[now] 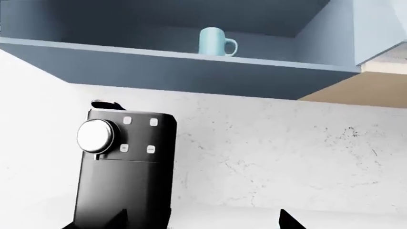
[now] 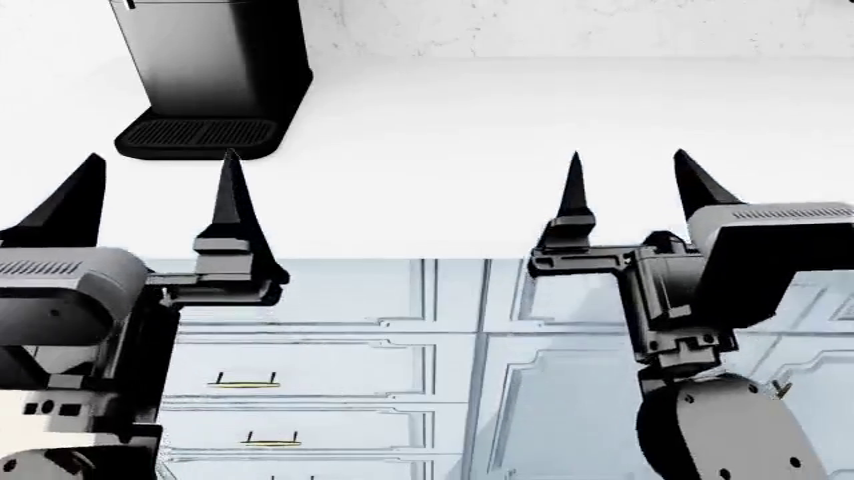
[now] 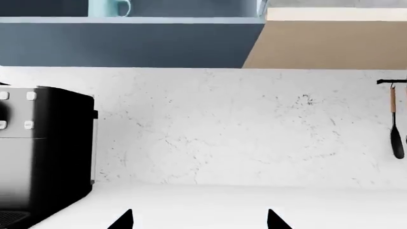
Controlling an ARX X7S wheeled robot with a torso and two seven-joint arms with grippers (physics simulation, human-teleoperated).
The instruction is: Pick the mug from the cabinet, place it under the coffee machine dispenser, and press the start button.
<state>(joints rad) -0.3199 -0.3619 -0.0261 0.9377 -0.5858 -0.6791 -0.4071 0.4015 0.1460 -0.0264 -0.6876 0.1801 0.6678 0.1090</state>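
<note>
Premises: simulated domestic kitchen. Evidence: white table (image 2: pixel 534 150) over panelled drawers (image 2: pixel 307 370), marbled backsplash (image 3: pixel 254 129), blue wall cabinet (image 1: pixel 190 71), coffee machine (image 1: pixel 124 176), hanging utensil (image 3: pixel 395 129).

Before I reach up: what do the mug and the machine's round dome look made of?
The mug looks like glazed ceramic: smooth, pale blue, evenly coloured, though painted metal is possible. The dome looks like brushed metal, silvery with a soft sheen, set on a black, probably plastic, coffee machine.

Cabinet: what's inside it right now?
One light-blue mug stands upright on the open cabinet shelf, handle out to the side. The shelf's front edge hides its very bottom; the cabinet's upper part is out of frame.
</note>
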